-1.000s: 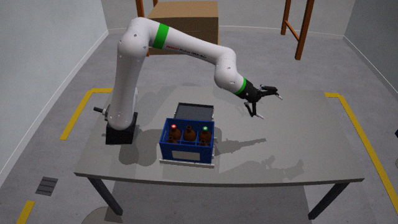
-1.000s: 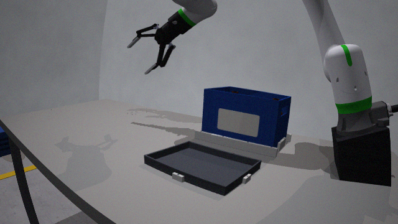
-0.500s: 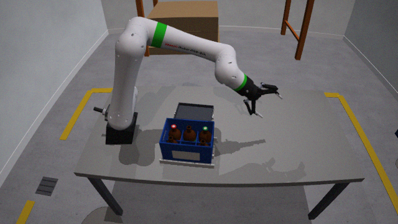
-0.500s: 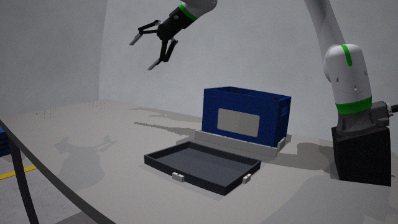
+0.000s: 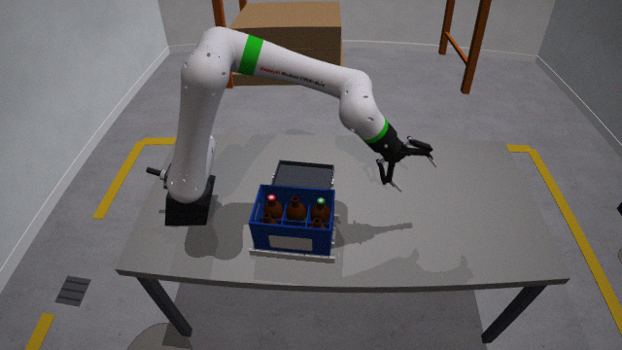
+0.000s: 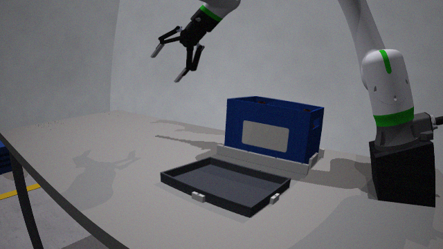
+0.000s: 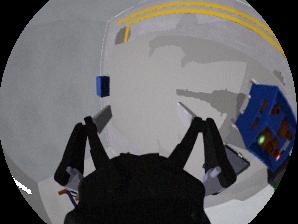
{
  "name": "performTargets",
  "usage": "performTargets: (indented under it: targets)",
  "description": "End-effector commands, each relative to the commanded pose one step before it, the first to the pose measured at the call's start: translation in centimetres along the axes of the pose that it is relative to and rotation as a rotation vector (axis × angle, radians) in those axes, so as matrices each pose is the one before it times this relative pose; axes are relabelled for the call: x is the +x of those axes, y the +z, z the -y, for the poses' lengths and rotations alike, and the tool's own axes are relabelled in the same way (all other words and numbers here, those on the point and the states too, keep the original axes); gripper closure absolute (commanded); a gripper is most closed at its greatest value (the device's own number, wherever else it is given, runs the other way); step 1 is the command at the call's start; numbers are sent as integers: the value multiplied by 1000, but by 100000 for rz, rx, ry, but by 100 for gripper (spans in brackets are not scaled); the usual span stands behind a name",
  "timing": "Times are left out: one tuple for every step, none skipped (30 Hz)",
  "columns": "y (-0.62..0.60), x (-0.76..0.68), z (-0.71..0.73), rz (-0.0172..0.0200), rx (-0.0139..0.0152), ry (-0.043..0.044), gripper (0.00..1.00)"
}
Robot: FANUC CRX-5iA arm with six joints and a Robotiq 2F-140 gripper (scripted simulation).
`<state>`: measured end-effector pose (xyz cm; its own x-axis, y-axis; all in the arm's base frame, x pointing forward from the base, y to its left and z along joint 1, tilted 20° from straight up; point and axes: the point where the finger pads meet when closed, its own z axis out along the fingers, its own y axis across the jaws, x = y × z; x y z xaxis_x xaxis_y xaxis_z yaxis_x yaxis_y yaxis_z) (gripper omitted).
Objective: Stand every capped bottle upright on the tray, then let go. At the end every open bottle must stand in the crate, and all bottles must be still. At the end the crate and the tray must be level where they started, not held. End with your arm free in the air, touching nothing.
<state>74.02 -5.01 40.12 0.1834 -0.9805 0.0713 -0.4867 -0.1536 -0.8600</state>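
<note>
A blue crate (image 5: 293, 222) stands on the table and holds several brown bottles. One bottle has a red cap (image 5: 271, 197), one has a green cap (image 5: 320, 200), and an open bottle (image 5: 295, 208) stands between them; two more bottles sit in the front row. The crate also shows in the exterior view (image 6: 273, 128) and at the right edge of the wrist view (image 7: 269, 119). A dark empty tray (image 5: 304, 175) lies behind the crate and appears again in the exterior view (image 6: 225, 184). My gripper (image 5: 410, 167) is open and empty, high above the table to the right of the tray; it shows in the exterior view (image 6: 171, 59) too.
The robot base (image 5: 190, 204) stands left of the crate. A pale holder (image 6: 266, 160) lies under the crate. Yellow floor lines (image 5: 564, 214) run beside the table. A cardboard box (image 5: 292, 34) and a wooden frame (image 5: 466, 44) stand on the floor behind.
</note>
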Motion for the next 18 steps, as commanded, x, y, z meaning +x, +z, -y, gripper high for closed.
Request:
performTargets:
  targets:
    - [-128, 580, -1032, -323, -4343, 1677, 0]
    - [-16, 163, -290, -90, -1191, 460, 0]
    - [-12, 164, -290, -90, -1191, 460, 0]
    - [-9, 165, -289, -90, -1191, 460, 0]
    - [-5, 167, -289, -90, -1191, 460, 0]
    - [-2, 168, -288, -90, -1191, 460, 0]
    - [2, 169, -287, -90, -1191, 460, 0]
    - [5, 171, -286, -90, -1191, 460, 0]
    - [9, 172, -285, -90, -1191, 460, 0]
    - [13, 173, -284, -90, -1191, 460, 0]
    - [0, 0, 0, 0, 0, 0, 0]
    - [0, 0, 0, 0, 0, 0, 0]
    - [-116, -73, 164, -58, 798, -235, 0]
    - [-67, 194, -263, -88, -1192, 458, 0]
    - [-63, 195, -263, -88, -1192, 458, 0]
    - [-60, 196, -263, -88, -1192, 458, 0]
    - [-57, 197, -263, -88, -1192, 458, 0]
    - [-53, 199, -262, -88, -1192, 458, 0]
